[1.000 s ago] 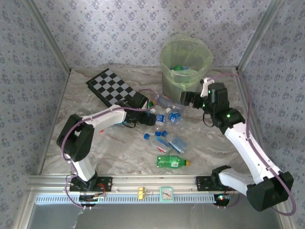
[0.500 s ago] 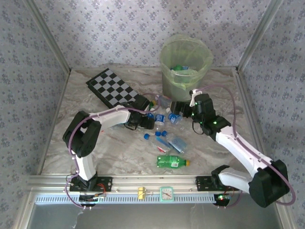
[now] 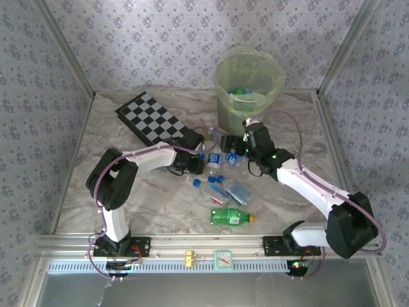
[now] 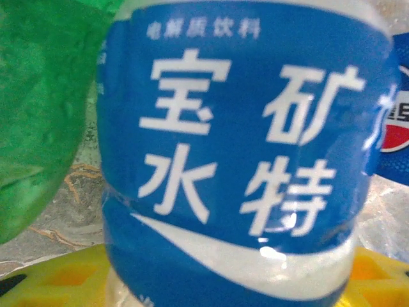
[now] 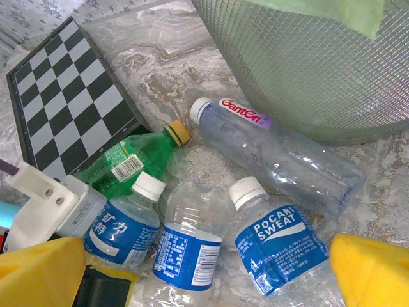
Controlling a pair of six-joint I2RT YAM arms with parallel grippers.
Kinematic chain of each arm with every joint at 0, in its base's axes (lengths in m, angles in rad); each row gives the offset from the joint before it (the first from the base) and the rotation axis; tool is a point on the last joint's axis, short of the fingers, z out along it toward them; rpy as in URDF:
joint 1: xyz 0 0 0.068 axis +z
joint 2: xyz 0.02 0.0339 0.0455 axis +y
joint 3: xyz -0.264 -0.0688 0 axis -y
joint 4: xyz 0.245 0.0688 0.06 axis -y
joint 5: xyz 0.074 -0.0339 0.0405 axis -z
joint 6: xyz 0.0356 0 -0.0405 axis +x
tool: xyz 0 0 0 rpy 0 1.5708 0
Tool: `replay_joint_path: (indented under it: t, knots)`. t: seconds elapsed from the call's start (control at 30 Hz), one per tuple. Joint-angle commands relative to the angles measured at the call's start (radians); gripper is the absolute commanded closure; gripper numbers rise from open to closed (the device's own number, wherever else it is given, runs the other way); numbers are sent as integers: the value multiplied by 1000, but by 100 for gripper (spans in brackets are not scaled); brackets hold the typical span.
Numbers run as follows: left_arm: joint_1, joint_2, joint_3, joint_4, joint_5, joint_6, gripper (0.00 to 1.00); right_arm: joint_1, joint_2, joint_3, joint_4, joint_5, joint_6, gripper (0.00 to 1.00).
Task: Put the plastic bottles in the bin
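Left end effector (image 3: 197,164) of mine brackets the clear plastic bottle with the blue label (image 4: 243,160) on the worktop (image 3: 160,208), near the round yellow-green bin (image 3: 227,115); clamped or not, I cannot tell. I should squeeze mid-label, firmly without crushing, then lift clear of the green bottle (image 4: 38,96) beside it.

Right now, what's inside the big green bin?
Looking down into the bin, some bottles lie at the bottom: green and blue bits beside a pale clear one. The bin's near wall covers anything lower down, so I can't count them all.
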Motion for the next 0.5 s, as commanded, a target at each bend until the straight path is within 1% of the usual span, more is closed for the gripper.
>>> replay_joint_path:
  t: [0.0,0.1,0.23,0.47]
  knots:
    - [-10,-89,-36,20,-30,13,51,10,10,34,-5,20,0,0]
    - [-10,-164,-80,85,-17,8,51,11,12,39,17,-52,-29,0]
    - [-9,-277,-156,222,27,-3,51,11,17,36,82,-166,-38,0]
    - [-9,-438,-291,472,98,-21,50,28,57,66,157,-278,-23,0]
